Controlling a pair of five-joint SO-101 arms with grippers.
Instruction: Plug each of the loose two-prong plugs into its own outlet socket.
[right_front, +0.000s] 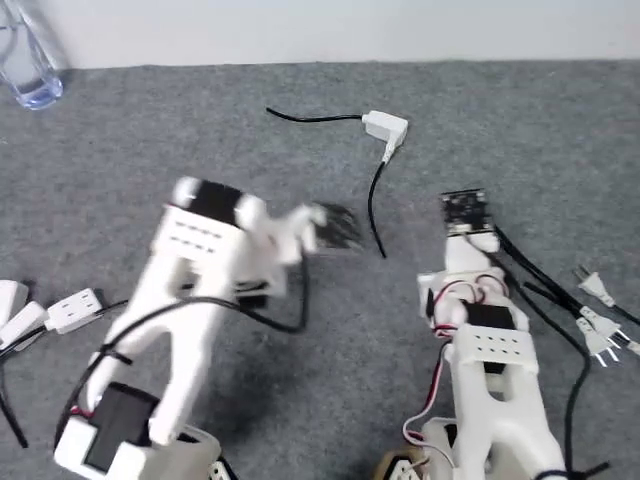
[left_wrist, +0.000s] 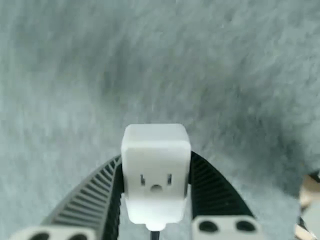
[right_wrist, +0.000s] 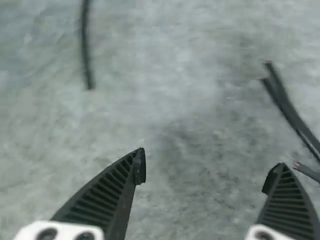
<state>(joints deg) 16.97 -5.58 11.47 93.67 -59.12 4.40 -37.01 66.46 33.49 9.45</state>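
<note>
**High view.** My left arm (right_front: 190, 300) reaches toward the middle of the grey carpet (right_front: 500, 110). The left gripper (right_front: 328, 228) is smeared, and I can make out only something pale in it. The right arm (right_front: 490, 350) sits at near right, its fingers hidden under its own wrist.

The loose plugs (right_front: 598, 322) lie bunched at the right edge, just right of the right arm and well apart from the left gripper. The right arm is clearly the nearer one. Their long axes seem to run near right to far left, blades mostly toward the near side, but they are too small to be sure.

A second socket (right_front: 385, 127) lies at far centre on a black cord (right_front: 372, 205). Spare sockets (right_front: 72, 310) lie at the left edge, partly cut off.

**Left wrist view.** The left gripper (left_wrist: 156, 160) is clamped on a white socket block (left_wrist: 156, 172), one finger on each side. The slotted face looks back at the camera, and the block's lead leaves toward the wrist. The carpet beyond is blurred.

**Right wrist view.** The right gripper (right_wrist: 210, 167) is spread wide with nothing in it, hovering over bare carpet. A cord end (right_wrist: 87, 55) and dark cables (right_wrist: 287, 107) cross the floor.

**Judgement.** The right arm must swing right for a plug, then bring it left, blades first, to the held block.
</note>
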